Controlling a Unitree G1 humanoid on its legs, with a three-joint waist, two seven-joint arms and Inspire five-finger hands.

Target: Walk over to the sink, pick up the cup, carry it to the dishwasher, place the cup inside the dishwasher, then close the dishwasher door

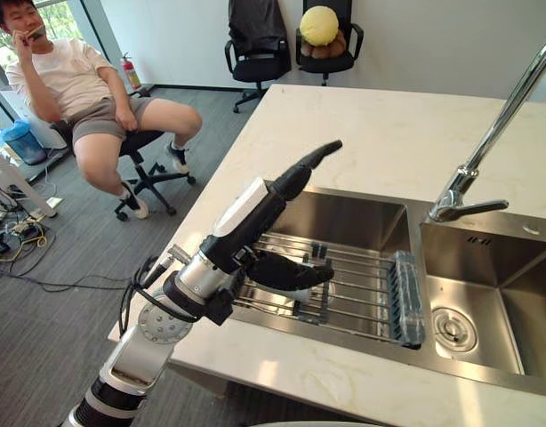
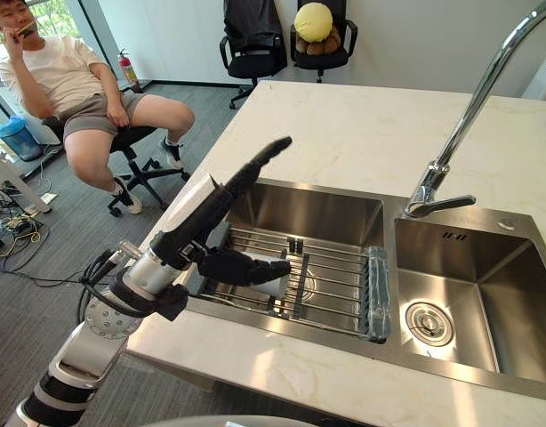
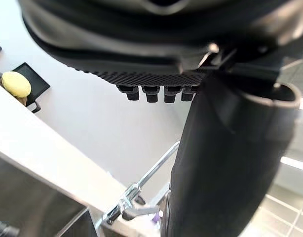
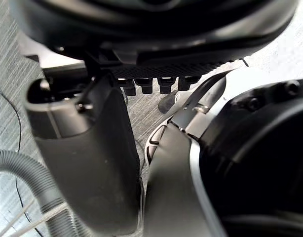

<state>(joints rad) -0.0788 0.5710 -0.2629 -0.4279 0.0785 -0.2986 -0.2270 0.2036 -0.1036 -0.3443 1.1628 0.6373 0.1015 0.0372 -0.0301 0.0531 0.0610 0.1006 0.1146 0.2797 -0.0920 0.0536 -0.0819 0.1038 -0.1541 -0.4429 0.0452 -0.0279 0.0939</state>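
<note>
A pale, marble-patterned countertop (image 1: 371,133) runs across the room and carries a double stainless-steel sink (image 2: 326,209) at its near end. A grey carpeted floor (image 1: 60,311) lies beside it. A person (image 1: 77,80) in a white T-shirt and shorts sits on a black office chair (image 1: 148,173) at the far left, with one hand raised to the mouth. Two more black chairs stand at the far wall: one (image 1: 255,49) is draped with a dark jacket, the other (image 1: 340,53) holds a round yellow cushion (image 1: 319,25).

The robot's left hand (image 1: 264,213) reaches out over the sink's left basin. Its fingers (image 1: 309,165) are straight and point up and away, and its thumb (image 1: 291,271) is spread wide below them, so the hand is fully open and grips nothing. A curved chrome faucet (image 1: 495,133) rises behind the divider between the basins.

A wire rack (image 1: 362,294) spans the left basin, with a grey-blue plastic end (image 1: 406,298) piece beside the divider. The pale cup (image 2: 275,277) lies on that rack well below the thumb.

The right wrist view shows the right hand (image 4: 141,39) over the carpet, fingers relaxed and holding nothing.

A blue bin (image 1: 24,142) stands behind the person. Print on the red fire extinguisher (image 1: 130,73) by the wall is too small to read.
</note>
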